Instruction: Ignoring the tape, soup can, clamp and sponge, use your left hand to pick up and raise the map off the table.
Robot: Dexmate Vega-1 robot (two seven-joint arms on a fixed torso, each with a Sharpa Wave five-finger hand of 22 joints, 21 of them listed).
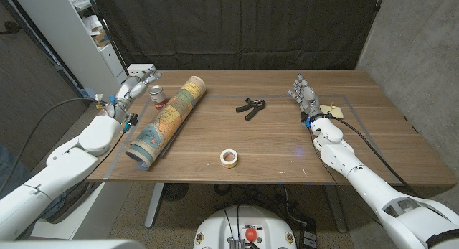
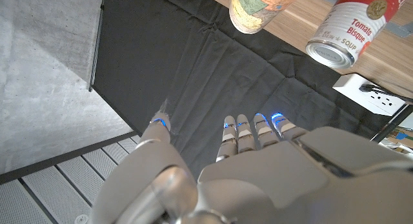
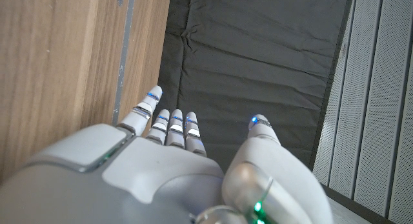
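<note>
While the left hand (image 1: 136, 86) hovers empty, fingers apart | rolled map (image 1: 168, 120) and soup can (image 1: 157, 96) just beside it | right hand (image 1: 305, 93) empty, fingers apart.

You're working in what looks like a robotics lab or test cell rather than a home: the wooden tabletop (image 1: 287, 145) stands against a black fabric backdrop (image 1: 237, 26) hung as a screen, with a bare concrete wall (image 1: 412, 41) on one side and a white shelving unit (image 1: 86, 30) on the other. A white power strip (image 2: 373, 95) sits by the table's far corner, cables trail along the arms, and blue tape lines (image 1: 343, 98) mark out a work area on the wood.
</note>
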